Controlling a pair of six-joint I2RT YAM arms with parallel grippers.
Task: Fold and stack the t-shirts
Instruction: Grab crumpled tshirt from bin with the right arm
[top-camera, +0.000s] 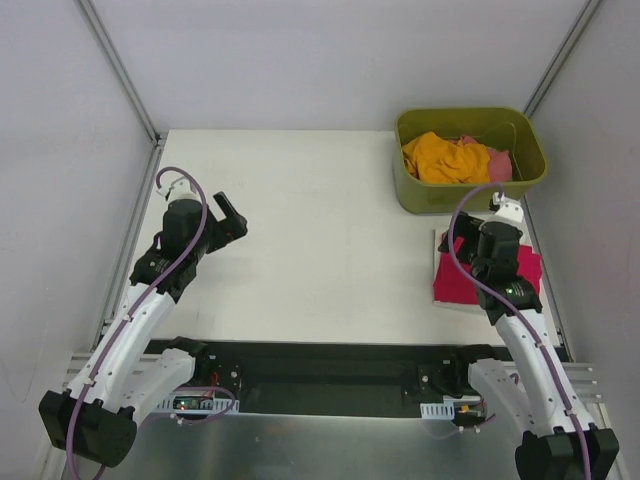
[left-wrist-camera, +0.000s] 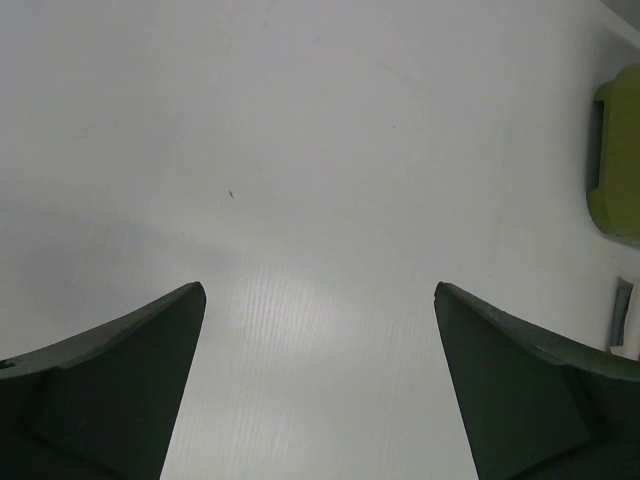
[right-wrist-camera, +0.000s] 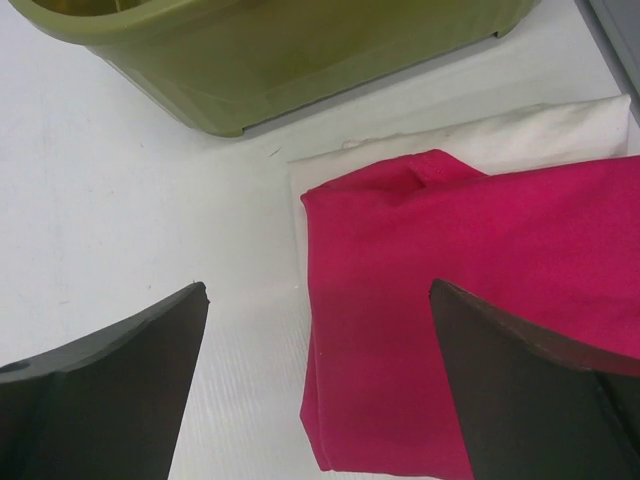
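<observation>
One folded magenta t-shirt (top-camera: 452, 282) lies by the right edge of the table (top-camera: 320, 250).

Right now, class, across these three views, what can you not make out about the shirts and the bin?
Top view: right arm covers the middle of the magenta shirt.
Top view: salmon shirt partly buried by orange shirt in bin.
Right wrist view: bin's inside cut off by top edge.
Left wrist view: bin cut by right edge.

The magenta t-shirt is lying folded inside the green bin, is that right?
No: the magenta t-shirt is lying folded outside the green bin, on a white cloth beside it; the right wrist view shows this.
</observation>
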